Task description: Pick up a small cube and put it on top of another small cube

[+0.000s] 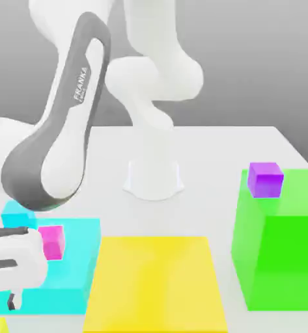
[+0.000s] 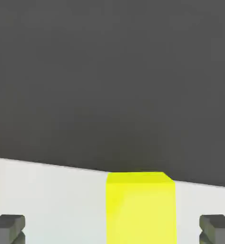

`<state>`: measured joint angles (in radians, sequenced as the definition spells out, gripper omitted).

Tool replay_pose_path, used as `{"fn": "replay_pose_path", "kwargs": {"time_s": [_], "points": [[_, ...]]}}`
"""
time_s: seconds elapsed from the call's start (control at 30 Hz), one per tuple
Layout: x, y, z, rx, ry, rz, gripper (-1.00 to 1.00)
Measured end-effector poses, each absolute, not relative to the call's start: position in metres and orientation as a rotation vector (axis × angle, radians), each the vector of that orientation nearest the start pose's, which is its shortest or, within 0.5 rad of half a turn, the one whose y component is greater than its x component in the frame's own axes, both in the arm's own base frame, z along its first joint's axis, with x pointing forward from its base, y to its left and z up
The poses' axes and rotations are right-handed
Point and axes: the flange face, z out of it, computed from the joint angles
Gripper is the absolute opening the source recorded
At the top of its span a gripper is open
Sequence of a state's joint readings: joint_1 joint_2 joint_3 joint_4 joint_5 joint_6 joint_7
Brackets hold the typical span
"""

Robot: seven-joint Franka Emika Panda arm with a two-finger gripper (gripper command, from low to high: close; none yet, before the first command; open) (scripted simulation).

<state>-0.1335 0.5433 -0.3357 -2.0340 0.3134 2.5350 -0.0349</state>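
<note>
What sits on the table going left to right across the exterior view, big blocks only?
Cyan block → flat yellow block → green block, which carries a purple cube.

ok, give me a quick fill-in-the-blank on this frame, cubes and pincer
1. The purple cube sits on top of the ____ block.
2. The magenta cube rests on the ____ block.
3. In the hand view, the small cube between the pincer fingers is ____.
4. The pincer is ____.

Missing words: green; cyan; yellow; open
</note>
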Motion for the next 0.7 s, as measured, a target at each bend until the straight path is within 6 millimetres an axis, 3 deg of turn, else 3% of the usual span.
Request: {"fn": "replay_pose_path", "kwargs": {"time_s": [0.07,0.1,0.33,0.47,0.7], "points": [[0.53,-0.273,0.154,-2.979,0.997,-0.003,0.0],[0.53,-0.274,0.141,-2.979,0.997,-0.002,-1.0],[0.529,-0.274,0.139,-2.978,0.997,0.001,-1.0],[0.526,-0.273,0.194,-2.972,1.009,0.004,-1.0],[0.48,-0.263,0.245,-2.88,1.183,0.039,-1.0]]}}
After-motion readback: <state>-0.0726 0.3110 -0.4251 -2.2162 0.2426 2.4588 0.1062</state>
